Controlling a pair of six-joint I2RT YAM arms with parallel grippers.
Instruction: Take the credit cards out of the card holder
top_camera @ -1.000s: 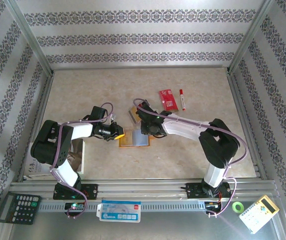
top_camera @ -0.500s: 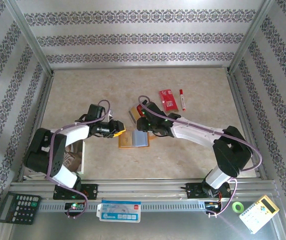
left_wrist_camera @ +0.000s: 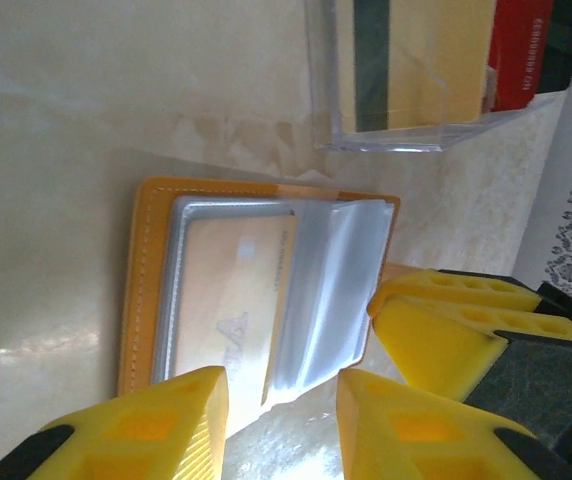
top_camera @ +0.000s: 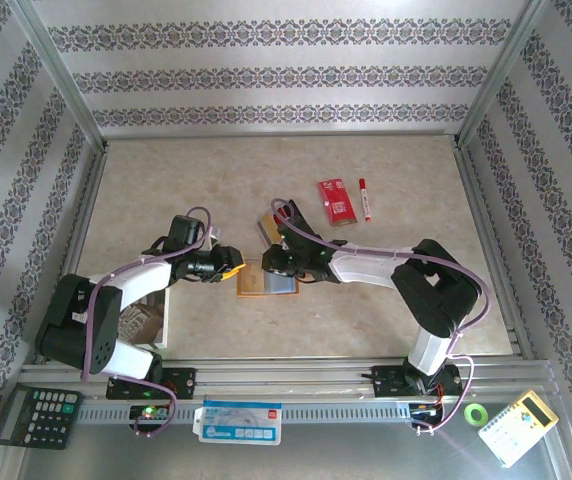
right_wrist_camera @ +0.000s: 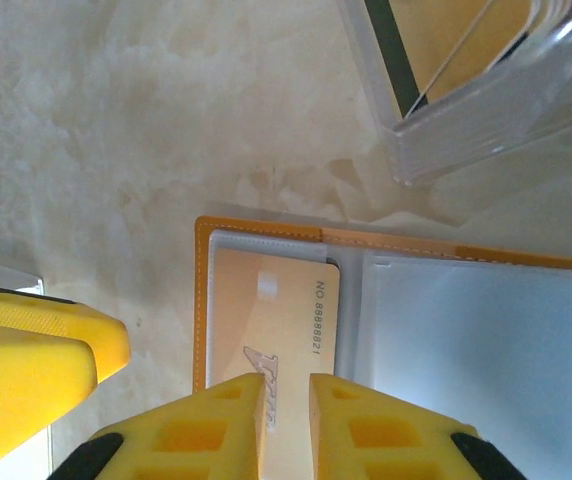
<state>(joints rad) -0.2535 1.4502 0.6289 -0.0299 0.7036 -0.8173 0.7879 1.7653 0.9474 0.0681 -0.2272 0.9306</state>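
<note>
Beige marbled desk. Lying on it: open orange card holder at centre, clear box just behind it, red packet beside red-capped marker farther back.

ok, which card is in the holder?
The tan numbered card, tucked inside the orange card holder; the other cards stand in the clear box.
</note>
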